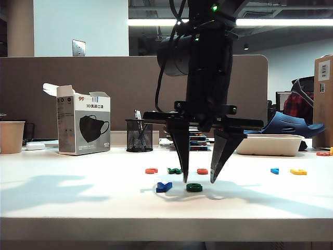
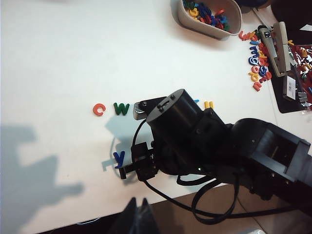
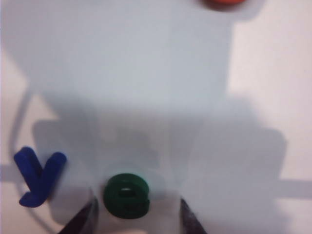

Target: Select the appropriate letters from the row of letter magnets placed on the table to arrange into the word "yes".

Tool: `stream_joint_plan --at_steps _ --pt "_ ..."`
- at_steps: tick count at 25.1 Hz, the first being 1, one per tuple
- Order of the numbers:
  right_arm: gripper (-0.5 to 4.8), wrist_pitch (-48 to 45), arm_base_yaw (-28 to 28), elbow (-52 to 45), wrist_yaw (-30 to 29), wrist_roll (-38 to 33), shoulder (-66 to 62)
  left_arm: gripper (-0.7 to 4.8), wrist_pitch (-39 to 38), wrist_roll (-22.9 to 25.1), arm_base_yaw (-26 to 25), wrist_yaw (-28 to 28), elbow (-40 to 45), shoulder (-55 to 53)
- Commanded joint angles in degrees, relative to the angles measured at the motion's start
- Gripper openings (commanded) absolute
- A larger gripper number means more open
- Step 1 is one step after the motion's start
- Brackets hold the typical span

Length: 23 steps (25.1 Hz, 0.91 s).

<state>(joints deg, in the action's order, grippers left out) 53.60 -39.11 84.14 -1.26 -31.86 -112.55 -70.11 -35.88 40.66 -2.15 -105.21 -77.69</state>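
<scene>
Green "e" (image 3: pixel 126 196) between open right tool (image 1: pixel 200 179) tips

- The right arm (image 2: pixel 204 141) hid the green "e" and red "s" in the left wrist view.
- The red letter (image 3: pixel 224 2) was cut off by the right wrist view's edge.
- The left gripper was out of view.

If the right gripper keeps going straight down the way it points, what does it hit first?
Likely the table. The right gripper points straight down with jaws open, one finger on each side of the green e, so the tips should land beside the e, not on it. How high the tips stand is unclear.
</scene>
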Motion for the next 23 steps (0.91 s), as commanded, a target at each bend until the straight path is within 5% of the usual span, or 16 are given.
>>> stream_joint_plan --at_steps 1,23 --pt "2.12 -0.13 -0.02 0.09 0.04 0.2 0.61 -0.05 0.39 -0.13 0.02 -0.24 -0.2 0.22" --pt "2.12 5.07 4.17 15.37 2.82 5.09 0.79 -0.05 0.42 -0.13 0.02 -0.24 -0.2 0.22"
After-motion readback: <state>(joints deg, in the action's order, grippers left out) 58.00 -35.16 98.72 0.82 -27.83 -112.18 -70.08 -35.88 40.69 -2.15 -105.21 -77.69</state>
